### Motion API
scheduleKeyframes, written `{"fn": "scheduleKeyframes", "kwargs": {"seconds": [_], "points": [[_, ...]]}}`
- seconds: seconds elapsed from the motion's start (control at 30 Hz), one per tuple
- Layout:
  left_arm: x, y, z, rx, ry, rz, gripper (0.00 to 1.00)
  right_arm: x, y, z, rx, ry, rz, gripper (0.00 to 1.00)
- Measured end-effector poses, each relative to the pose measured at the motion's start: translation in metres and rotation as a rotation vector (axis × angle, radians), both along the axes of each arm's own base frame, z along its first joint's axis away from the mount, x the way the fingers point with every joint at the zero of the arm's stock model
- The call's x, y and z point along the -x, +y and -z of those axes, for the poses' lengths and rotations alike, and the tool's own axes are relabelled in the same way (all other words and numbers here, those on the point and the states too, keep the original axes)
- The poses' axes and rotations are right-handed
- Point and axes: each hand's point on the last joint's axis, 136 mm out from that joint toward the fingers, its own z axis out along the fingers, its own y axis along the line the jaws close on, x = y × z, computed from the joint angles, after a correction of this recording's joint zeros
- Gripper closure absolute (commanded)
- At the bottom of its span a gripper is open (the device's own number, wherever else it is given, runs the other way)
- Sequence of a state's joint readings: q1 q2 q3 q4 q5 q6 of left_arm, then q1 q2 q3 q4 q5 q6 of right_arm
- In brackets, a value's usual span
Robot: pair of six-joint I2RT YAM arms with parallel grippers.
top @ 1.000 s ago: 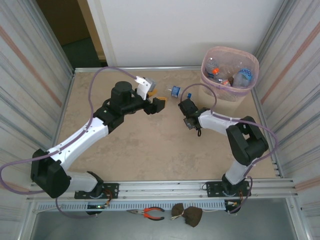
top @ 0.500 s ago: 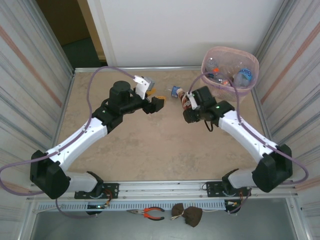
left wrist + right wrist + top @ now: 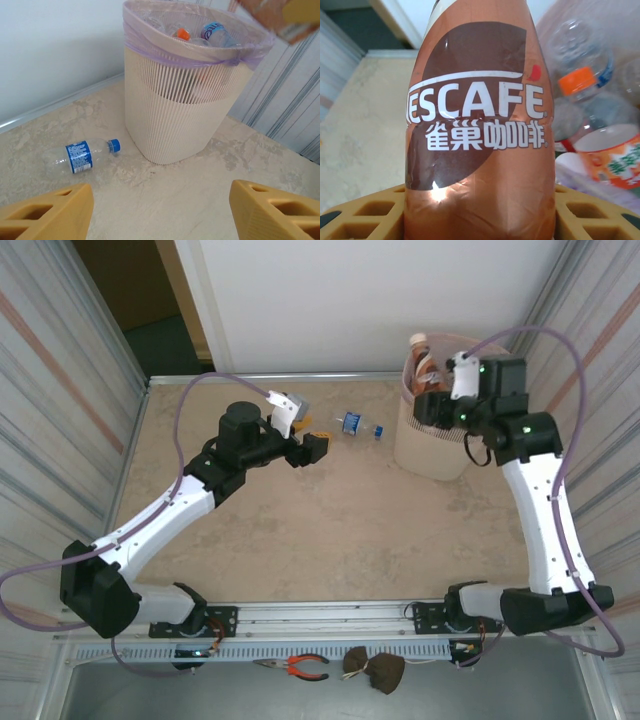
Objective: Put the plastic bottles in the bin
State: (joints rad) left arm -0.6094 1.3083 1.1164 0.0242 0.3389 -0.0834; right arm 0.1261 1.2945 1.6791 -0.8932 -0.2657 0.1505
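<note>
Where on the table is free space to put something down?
Free: the wide middle of the table, between left arm and right arm. Crowded: the far right part, where right gripper, blue-capped bottle and bin lie close.

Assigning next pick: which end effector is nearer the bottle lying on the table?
Left. The left end effector is well above the table, short of the lying bottle; right end effector is high over the bin.

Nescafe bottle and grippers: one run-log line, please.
right gripper: shut on Nescafe bottle, above slatted bin | left gripper: open, empty | blue-capped clear bottle: lying on table beside bin
</note>
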Motion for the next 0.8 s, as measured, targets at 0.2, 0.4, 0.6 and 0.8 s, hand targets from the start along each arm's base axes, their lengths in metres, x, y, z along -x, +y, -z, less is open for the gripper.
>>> {"fn": "scheduleKeyframes", "kwargs": {"seconds": [0.2,0.4,0.6,0.8], "points": [[0.000,0.000,0.000,0.001,-0.001,-0.002,0.28,-0.032,-0.046,-0.012,-0.078,0.037,0.117,0.50],[-0.001,0.001,0.000,0.001,-0.001,-0.002,0.28,-0.065,-0.081,0.000,-0.127,0.107,0.176,0.52],[-0.001,0.001,0.000,0.001,-0.001,-0.002,0.28,-0.091,-0.094,0.024,-0.156,0.194,0.168,0.52],[-0.002,0.002,0.000,0.002,-0.001,-0.006,0.27,-0.098,-0.094,0.055,-0.155,0.299,0.147,0.49]]}}
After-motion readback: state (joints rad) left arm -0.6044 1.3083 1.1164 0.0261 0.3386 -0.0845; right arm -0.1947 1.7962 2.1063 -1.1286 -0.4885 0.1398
